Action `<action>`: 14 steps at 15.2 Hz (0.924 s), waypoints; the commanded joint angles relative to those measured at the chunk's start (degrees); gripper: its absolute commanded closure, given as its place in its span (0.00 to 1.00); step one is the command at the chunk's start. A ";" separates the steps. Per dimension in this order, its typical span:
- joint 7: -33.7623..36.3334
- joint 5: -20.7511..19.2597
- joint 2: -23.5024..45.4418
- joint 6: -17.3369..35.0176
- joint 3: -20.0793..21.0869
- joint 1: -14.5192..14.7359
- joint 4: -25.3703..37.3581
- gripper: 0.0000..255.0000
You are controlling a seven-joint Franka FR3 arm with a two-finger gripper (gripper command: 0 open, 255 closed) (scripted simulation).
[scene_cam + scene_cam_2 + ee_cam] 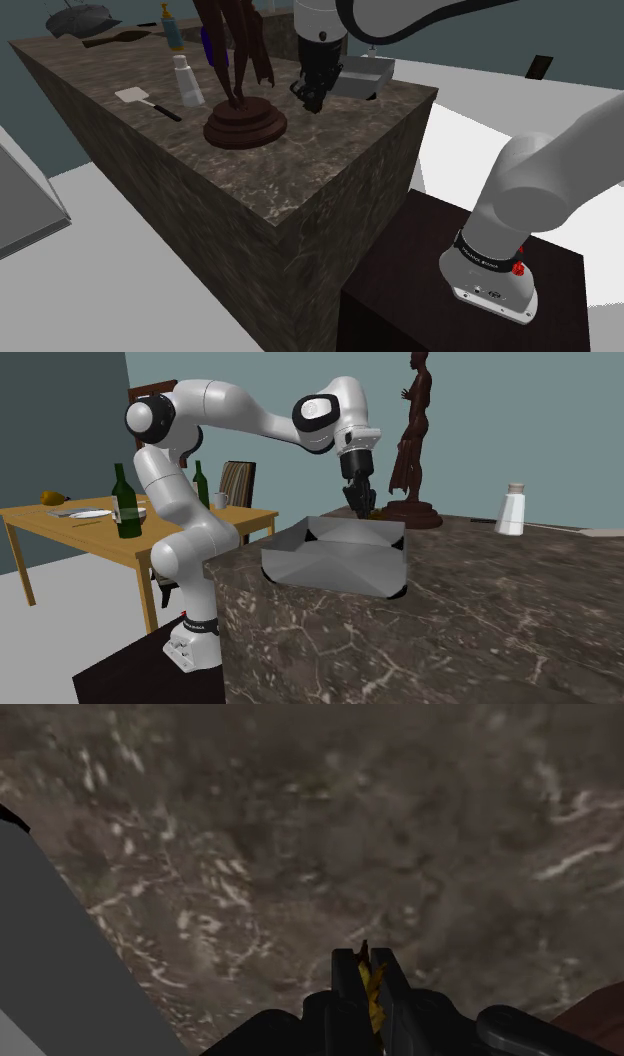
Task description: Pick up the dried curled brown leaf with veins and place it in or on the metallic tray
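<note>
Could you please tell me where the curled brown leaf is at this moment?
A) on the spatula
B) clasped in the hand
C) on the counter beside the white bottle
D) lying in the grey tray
B: in the wrist view the leaf sits clasped between the fingers of the hand, above the marbled counter rather than in the tray.
</note>
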 commanded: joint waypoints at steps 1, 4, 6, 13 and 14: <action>-0.18 0.03 0.16 -0.76 -0.05 -0.04 0.66 1.00; -0.74 0.04 0.34 -2.92 -0.21 -0.16 3.07 1.00; -1.10 0.04 0.52 -4.35 -0.29 -0.25 4.72 1.00; -2.28 -0.09 1.53 -9.36 -0.47 -0.63 10.86 1.00; -2.43 -0.12 1.72 -10.08 -0.49 -0.69 11.79 1.00</action>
